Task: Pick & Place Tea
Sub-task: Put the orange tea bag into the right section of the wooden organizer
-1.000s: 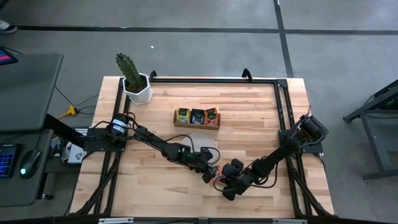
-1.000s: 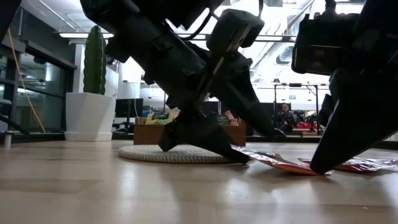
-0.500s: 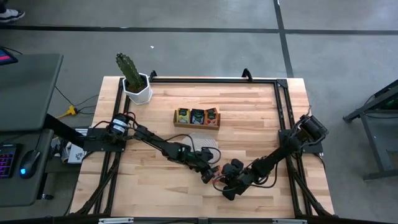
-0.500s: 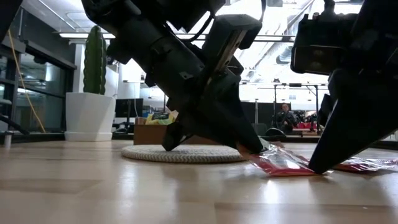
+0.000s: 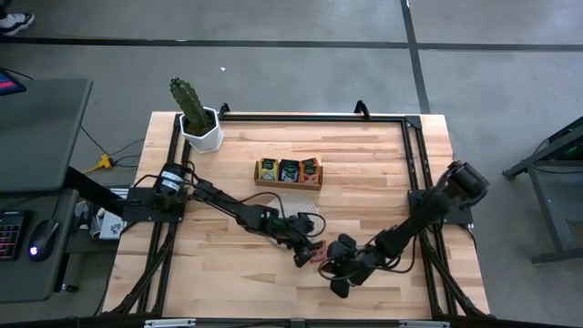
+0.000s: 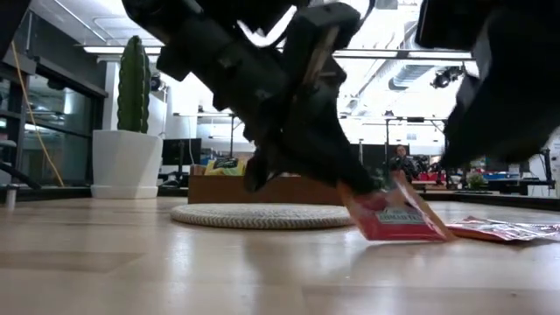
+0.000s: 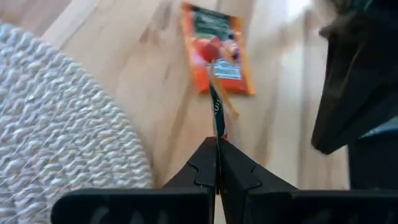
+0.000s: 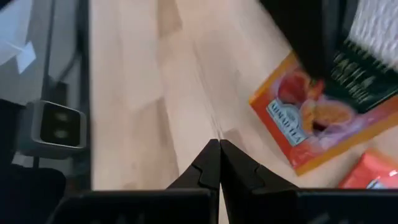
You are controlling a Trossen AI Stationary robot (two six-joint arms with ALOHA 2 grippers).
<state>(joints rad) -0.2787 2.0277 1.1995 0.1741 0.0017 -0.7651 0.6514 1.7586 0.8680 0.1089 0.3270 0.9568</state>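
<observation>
Behind the wooden surface (image 5: 364, 164) you see a workshop room, with a potted cactus (image 5: 191, 109) at one back corner and the brown wooden tray (image 5: 288, 172) mid-surface, already holding sachets in its three compartments. Your left gripper (image 7: 217, 152) is down just beside the round woven mat (image 7: 56, 124), and its fingers are pinched shut on the edge of an orange-red tea sachet (image 6: 391, 214). In the low view that sachet stands tilted up on one edge, its lower edge at or just above the wood, so the grip looks sound and the lift seems just begun. Holding it by the thin edge makes sense: a flat packet lying on wood offers nothing else to pinch.

A second orange-red sachet (image 7: 216, 51) lies flat on the wood just past the held one.

Your right gripper (image 8: 219, 158) hovers close by, near the front of the surface, fingers closed on nothing; it looks to be waiting clear of the pick.

Your next move is to bring this sachet to your right gripper and hand it over. Watch that the paper does not twist out of the pinch.
</observation>
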